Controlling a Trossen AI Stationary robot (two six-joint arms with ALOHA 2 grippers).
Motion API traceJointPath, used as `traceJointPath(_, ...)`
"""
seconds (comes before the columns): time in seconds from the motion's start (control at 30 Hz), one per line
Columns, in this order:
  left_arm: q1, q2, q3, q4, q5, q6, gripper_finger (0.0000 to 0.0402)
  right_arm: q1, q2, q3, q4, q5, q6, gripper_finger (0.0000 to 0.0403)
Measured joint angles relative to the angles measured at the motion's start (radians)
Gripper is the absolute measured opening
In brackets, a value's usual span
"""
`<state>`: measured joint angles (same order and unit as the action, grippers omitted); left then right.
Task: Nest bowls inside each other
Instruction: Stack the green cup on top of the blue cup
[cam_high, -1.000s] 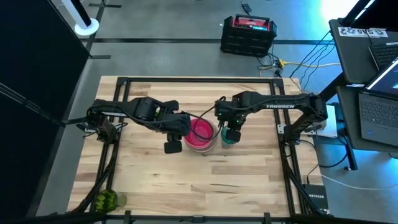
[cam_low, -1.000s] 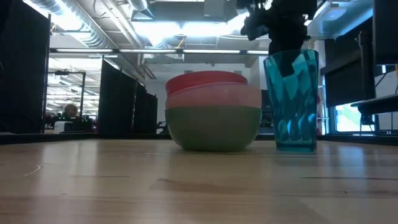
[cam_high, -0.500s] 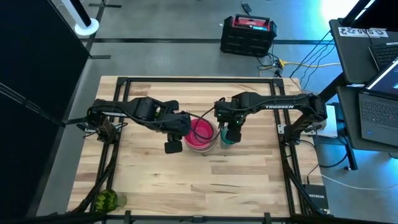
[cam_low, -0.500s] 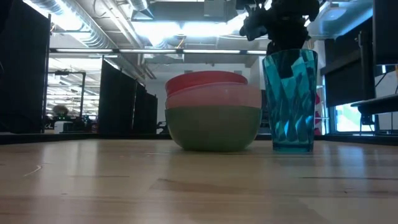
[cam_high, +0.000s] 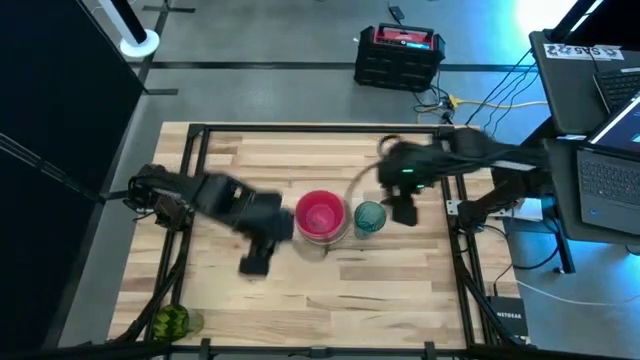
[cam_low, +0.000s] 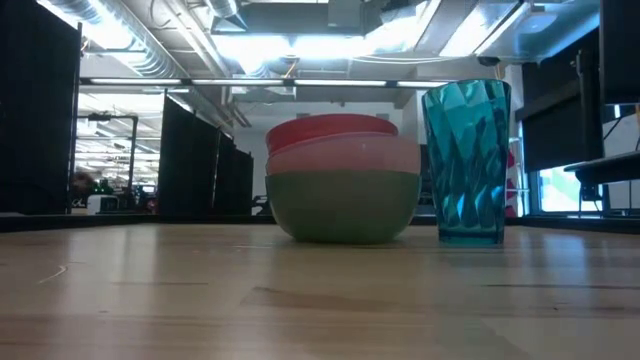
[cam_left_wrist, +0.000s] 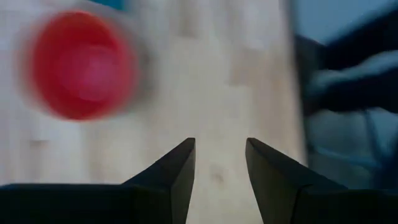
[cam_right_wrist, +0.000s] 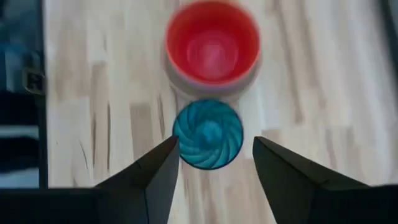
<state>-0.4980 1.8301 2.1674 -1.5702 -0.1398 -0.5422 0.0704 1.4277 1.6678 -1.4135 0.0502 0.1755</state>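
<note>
Risk of tipping the teal cup (cam_high: 370, 217), upright on the worktop (cam_high: 330, 290) close beside the nested bowls (cam_high: 321, 215), just ahead of the spread, empty right pincer (cam_right_wrist: 214, 163), if swung carelessly.

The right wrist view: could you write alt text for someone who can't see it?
Looking down on a wooden table, a teal cup stands upright beside a stack of bowls with a red one innermost. The right gripper hovers above the cup, fingers open and empty.
</note>
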Motion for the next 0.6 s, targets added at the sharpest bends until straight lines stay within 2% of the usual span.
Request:
traceJointPath(0.27,-0.31,-0.01,-0.057,0.0,0.177,-0.37,0.0129,0.139,-0.189,0.063,0.038,0.116,0.029,0.0192)
traceJointPath(0.4,-0.468,-0.011,-0.091,-0.001,0.187,-0.669,0.0129,0.146,-0.236,0.023,0.084,0.124,0.017,0.0193)
traceJointPath(0.5,-0.53,-0.011,-0.134,-0.001,0.185,-0.692,0.0129,0.146,-0.247,-0.003,0.132,0.121,-0.017,0.0193)
traceJointPath(0.6,-0.561,-0.013,-0.206,-0.001,0.181,-0.552,0.0129,0.146,-0.245,-0.013,0.178,0.093,-0.023,0.0193)
